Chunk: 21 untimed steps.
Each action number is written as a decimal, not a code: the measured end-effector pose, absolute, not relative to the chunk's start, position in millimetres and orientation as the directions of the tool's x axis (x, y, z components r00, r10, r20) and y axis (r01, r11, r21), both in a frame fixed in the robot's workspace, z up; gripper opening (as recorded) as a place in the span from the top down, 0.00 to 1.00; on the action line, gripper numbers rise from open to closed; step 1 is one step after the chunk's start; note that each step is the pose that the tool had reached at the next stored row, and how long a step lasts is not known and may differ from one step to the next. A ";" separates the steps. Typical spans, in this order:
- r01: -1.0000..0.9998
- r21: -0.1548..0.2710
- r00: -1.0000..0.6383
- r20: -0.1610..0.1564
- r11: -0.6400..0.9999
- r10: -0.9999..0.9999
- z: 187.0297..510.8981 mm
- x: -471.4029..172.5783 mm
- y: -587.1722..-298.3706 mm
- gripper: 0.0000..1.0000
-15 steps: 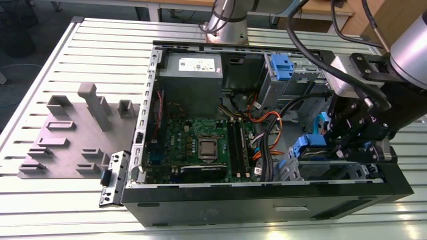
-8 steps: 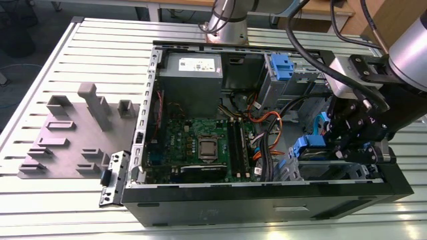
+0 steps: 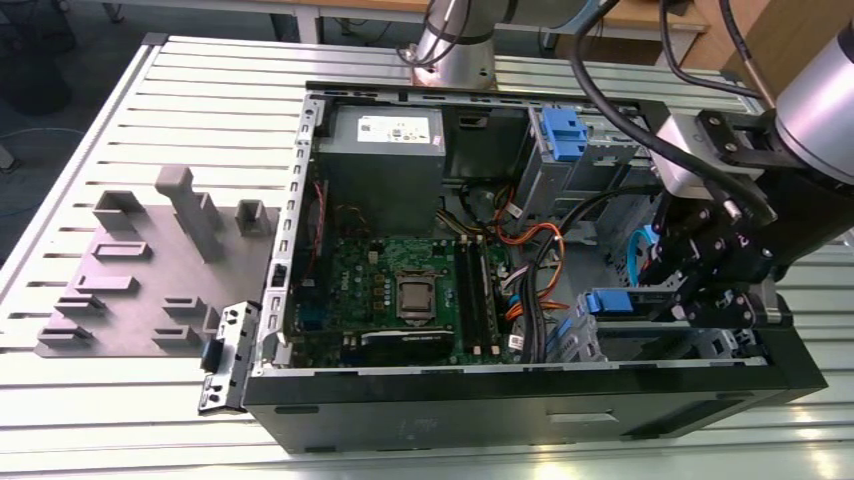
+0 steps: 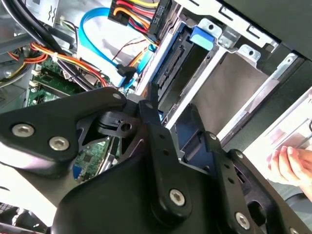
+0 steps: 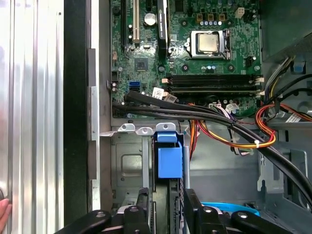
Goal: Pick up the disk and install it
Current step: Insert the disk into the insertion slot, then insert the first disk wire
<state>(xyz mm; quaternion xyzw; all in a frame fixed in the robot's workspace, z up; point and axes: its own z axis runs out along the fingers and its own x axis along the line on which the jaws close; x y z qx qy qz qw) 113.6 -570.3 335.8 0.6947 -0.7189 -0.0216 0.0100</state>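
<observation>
Gripper [image 5: 168,197] clamps the disk [image 5: 169,163], standing edge-on inside the drive bay [image 5: 127,165]

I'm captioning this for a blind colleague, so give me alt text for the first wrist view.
The end effector holds the disk, its blue rail showing, on edge in a metal drive bay of an open computer case. Beyond it lie bundled cables and a green motherboard with its processor and memory slots.

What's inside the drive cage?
The disk, blue rail end showing, sits in a cage slot at the gripper. The gripper covers its other end; seating depth is hidden.
</observation>
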 end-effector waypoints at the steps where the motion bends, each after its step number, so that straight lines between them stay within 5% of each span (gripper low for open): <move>1: -0.999 0.041 -0.034 -0.016 0.033 -0.999 335.5 113.2 -570.3 0.58; 21: -0.999 0.036 -0.033 -0.017 0.032 -0.999 341.7 112.4 -570.4 0.58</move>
